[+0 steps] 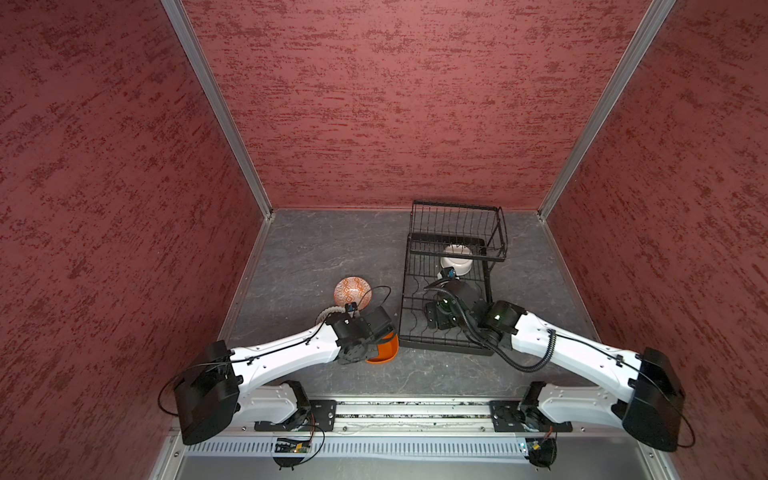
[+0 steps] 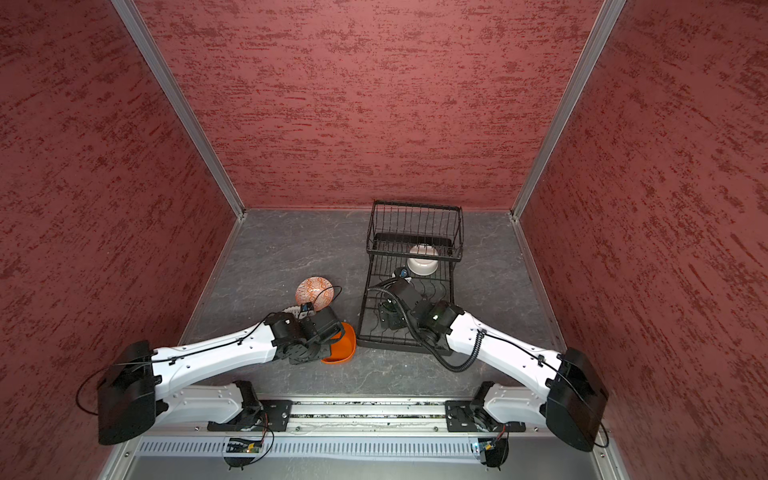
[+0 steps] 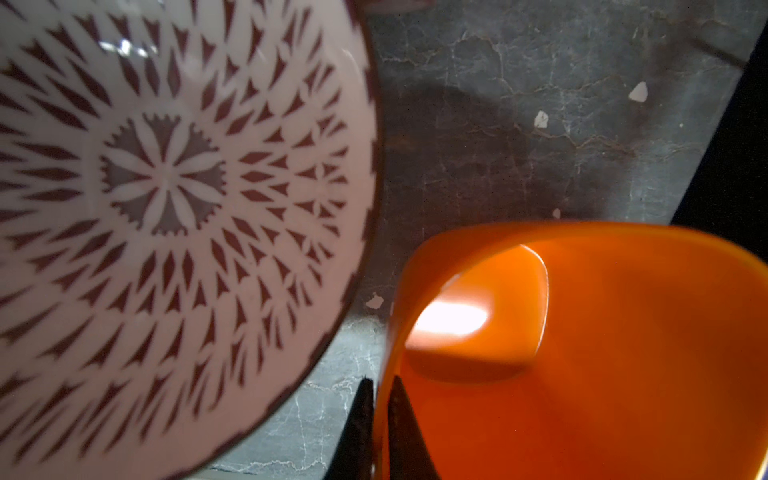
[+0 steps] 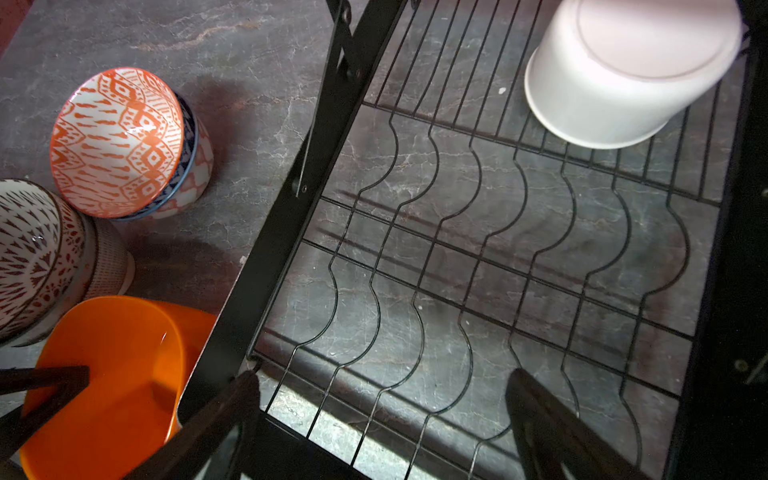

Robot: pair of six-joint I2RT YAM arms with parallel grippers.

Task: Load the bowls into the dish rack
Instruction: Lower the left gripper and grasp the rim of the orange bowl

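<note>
The left gripper (image 3: 380, 384) is pinching the thin edge of the orange bowl (image 3: 602, 353), with one finger inside the bowl and one outside, so its fingers are shut tight on it. The orange bowl is standing upright on the table (image 1: 316, 249), right by the near left corner of the dish rack (image 1: 404, 299); I cannot tell if they are touching. In both top views the rack is lying at about 2 o'clock from that bowl, and its long side is running from 6 o'clock to 12 o'clock. The left arm is the nearer one, so I think it is going to carry the bowl over the rack's side bar. The right gripper (image 4: 382, 376) is hanging over the rack's flat part with its fingers wide and holding nothing. Counting now: one white bowl (image 4: 602, 104) is sitting bottom-up in the rack. Five are waiting outside: the orange one, a red-orange patterned bowl (image 4: 116, 141) that looks nested in a blue-edged bowl (image 4: 201, 166), and a dark-patterned bowl (image 3: 166, 187) that looks nested in a striped bowl (image 4: 110, 266). That is making six bowls and one rack.
</note>
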